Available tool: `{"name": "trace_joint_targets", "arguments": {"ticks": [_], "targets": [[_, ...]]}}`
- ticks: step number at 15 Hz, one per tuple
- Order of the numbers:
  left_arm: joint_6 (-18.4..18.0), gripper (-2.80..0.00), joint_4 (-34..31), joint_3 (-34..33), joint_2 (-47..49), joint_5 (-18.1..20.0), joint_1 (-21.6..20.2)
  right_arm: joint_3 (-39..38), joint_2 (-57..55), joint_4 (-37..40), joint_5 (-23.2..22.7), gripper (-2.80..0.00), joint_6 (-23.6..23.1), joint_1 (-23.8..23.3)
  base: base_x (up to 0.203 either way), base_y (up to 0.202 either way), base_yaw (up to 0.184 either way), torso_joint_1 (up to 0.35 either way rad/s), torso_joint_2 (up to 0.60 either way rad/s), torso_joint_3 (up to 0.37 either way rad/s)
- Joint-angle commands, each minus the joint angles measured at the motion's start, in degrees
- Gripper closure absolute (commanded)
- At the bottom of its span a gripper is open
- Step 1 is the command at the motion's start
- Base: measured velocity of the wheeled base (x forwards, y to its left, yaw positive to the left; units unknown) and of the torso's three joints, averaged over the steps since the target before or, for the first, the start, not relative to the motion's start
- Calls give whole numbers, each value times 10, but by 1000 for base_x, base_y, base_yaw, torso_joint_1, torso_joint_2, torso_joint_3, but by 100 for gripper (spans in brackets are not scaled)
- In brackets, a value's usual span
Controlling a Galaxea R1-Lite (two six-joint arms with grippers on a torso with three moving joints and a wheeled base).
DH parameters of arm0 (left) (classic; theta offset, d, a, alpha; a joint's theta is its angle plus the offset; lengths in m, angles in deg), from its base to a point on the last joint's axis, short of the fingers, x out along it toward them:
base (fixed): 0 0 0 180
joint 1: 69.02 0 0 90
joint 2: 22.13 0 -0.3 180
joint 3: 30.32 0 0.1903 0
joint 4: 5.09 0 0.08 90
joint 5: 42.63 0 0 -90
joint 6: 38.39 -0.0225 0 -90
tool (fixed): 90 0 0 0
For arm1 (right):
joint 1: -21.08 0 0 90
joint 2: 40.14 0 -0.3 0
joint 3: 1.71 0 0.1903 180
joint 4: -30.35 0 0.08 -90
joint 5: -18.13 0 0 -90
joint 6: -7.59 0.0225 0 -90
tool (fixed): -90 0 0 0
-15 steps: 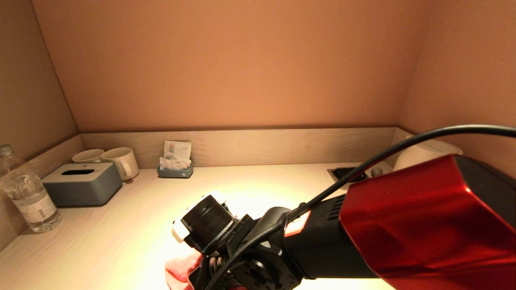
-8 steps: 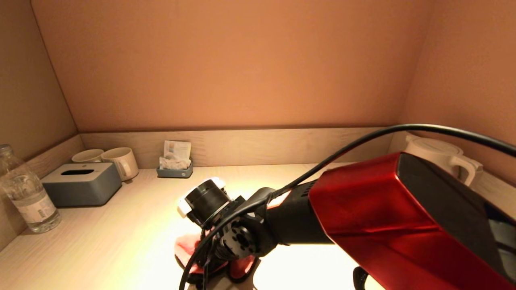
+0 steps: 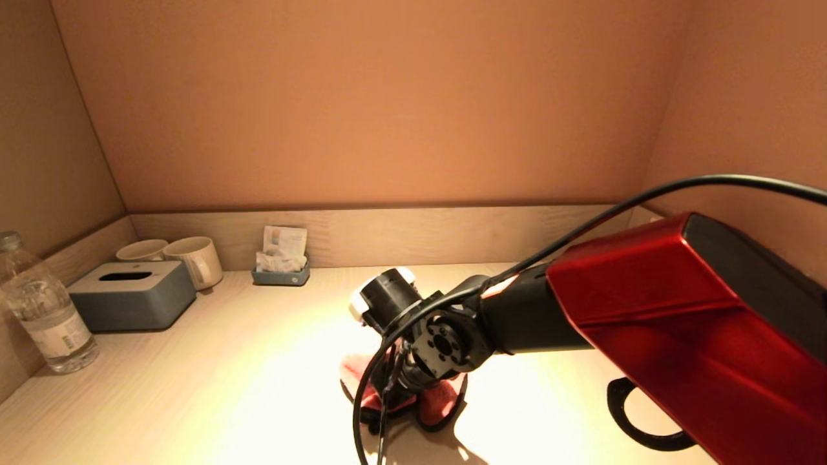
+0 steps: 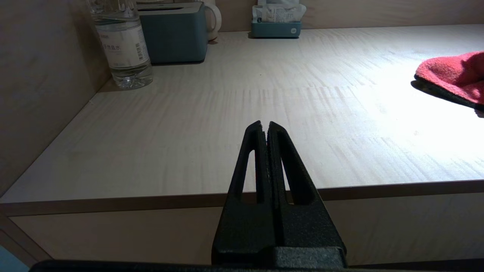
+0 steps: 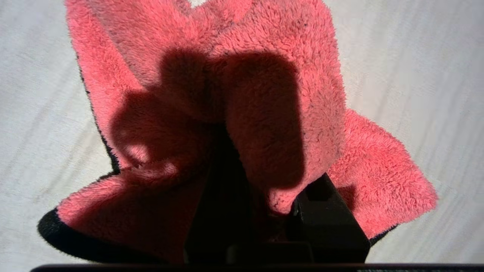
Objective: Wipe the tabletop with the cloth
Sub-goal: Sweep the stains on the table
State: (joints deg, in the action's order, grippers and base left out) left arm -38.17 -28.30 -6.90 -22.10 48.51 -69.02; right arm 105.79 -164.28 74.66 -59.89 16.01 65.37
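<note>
A pink fluffy cloth point(image 3: 442, 402) with a dark edge lies bunched on the light wooden tabletop point(image 3: 194, 387), near its middle. My right gripper point(image 3: 404, 391) points down onto the cloth and is shut on a fold of it; in the right wrist view the cloth point(image 5: 272, 75) wraps over the gripper point(image 5: 264, 181) and hides its fingertips. My left gripper point(image 4: 264, 124) is shut and empty, parked by the table's front edge at the left. The cloth point(image 4: 453, 73) also shows far off in the left wrist view.
A water bottle point(image 3: 45, 310), a grey tissue box point(image 3: 132, 294), two mugs point(image 3: 194, 258) and a small sachet holder point(image 3: 281, 265) stand along the back left. A black loop point(image 3: 636, 420) hangs under my right arm at the front right. Walls close in three sides.
My right arm has dragged the cloth to the right and away from the front edge, toward the middle of the table. The left gripper's earlier state is not shown.
</note>
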Motion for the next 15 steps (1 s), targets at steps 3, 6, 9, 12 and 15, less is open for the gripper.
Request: {"name": "trace_joint_targets", "arguments": {"ticks": [3, 6, 9, 12, 15], "targets": [[0, 0, 0, 0, 1, 0, 0, -7, 26, 44, -1, 0, 2, -3, 0, 0, 0, 0, 0, 0], [0, 0, 0, 0, 0, 0, 0, 7, 25, 67, -7, 0, 5, 3, 0, 0, 0, 0, 0, 0], [0, 0, 1, 0, 1, 0, 0, 86, 19, 161, -39, 0, 26, 22, 0, 0, 0, 0, 0, 0], [0, 0, 1, 0, 1, 0, 1, 153, -13, 212, -63, 0, 43, 30, 0, 0, 0, 0, 0, 0], [0, 0, 1, 0, 0, 0, 0, 231, -66, 278, -78, 0, 67, 48, 0, 0, 0, 0, 0, 0]]}}
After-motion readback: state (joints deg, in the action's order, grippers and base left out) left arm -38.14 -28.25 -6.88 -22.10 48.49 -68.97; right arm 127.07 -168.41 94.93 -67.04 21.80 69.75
